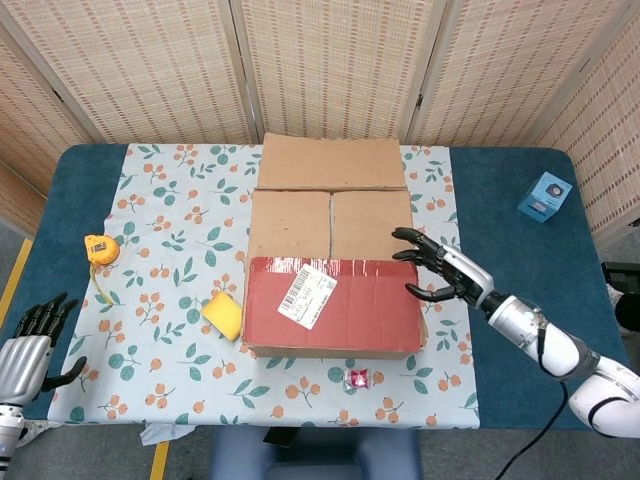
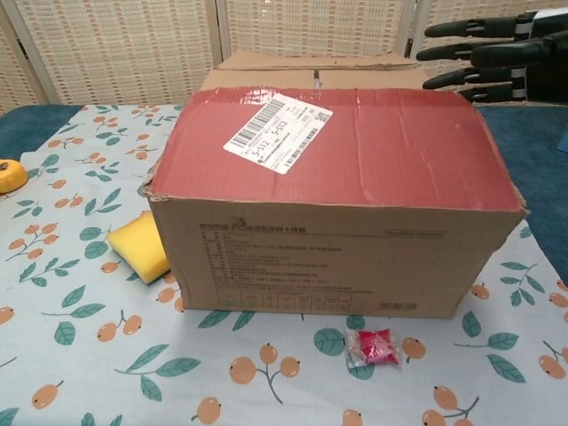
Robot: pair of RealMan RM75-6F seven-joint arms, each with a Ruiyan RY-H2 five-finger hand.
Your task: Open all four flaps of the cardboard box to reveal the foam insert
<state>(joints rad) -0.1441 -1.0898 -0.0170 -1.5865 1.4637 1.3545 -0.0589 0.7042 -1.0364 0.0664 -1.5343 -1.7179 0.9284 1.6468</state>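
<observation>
Box (image 1: 333,258) in the middle of the table (image 1: 505,185), its far flap folded back, its red near flap (image 2: 337,146) lying over the top. My right hand (image 1: 438,268) reaches in from the right, fingers spread and empty, at that flap's right edge. My left hand (image 1: 28,338) rests open off the table's near left corner.
</observation>
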